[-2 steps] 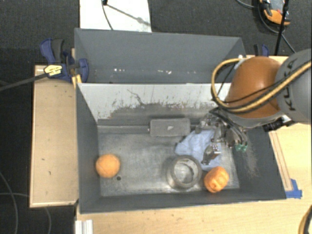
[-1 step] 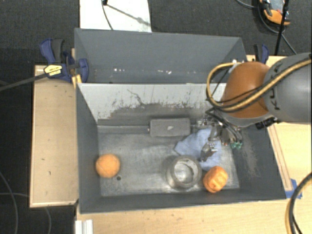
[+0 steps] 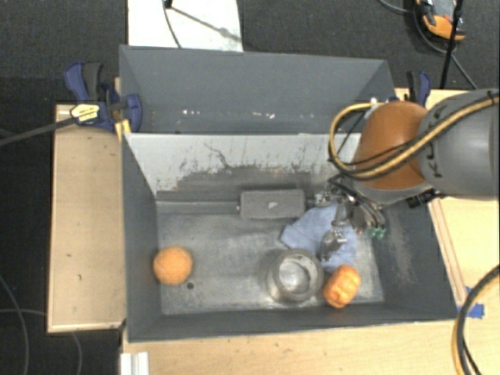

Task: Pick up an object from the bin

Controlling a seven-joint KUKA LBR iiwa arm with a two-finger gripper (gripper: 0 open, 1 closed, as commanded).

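Blue cloth [image 3: 308,230], crumpled, right half of bin [image 3: 226,268]: lies directly under jaws, spreading left of them; orange gourd [image 3: 341,285] just frontward; jaws' opening and hold cannot be told

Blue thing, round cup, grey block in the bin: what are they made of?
Blue cloth: soft matte fabric, judging by folds and a crumpled outline. Cup: shiny, bright glints on rim and base; metal or clear glass, cannot tell which. Grey block: hard, matte, straight edges; likely plastic or metal, left open.
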